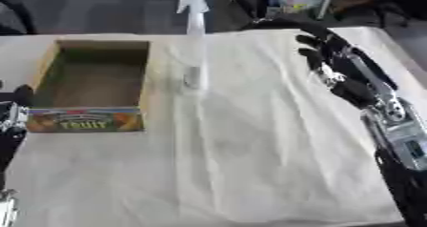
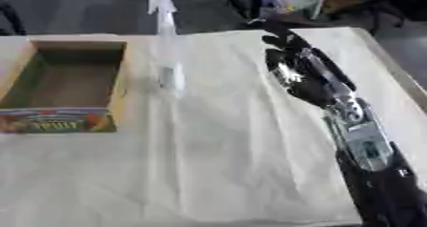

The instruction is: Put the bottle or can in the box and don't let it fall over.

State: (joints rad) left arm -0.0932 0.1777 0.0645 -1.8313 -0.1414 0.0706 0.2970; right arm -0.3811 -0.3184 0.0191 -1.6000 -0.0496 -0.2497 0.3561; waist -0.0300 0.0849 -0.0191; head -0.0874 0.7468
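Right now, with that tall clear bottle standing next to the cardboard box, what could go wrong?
The bottle is tall, thin and upright, so a sideways brush from the right hand, open and apart from it to its right, could topple it. It stands close beside the box wall, so lifting it too low might catch the rim. The cloth beneath is wrinkled, making its footing unsteady.

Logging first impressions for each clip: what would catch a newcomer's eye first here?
The black right hand reaches in over the white cloth at the right, fingers relaxed and holding nothing. A tall clear bottle stands upright just right of the open cardboard box with a fruit label at the left. The left hand barely shows at the left edge.
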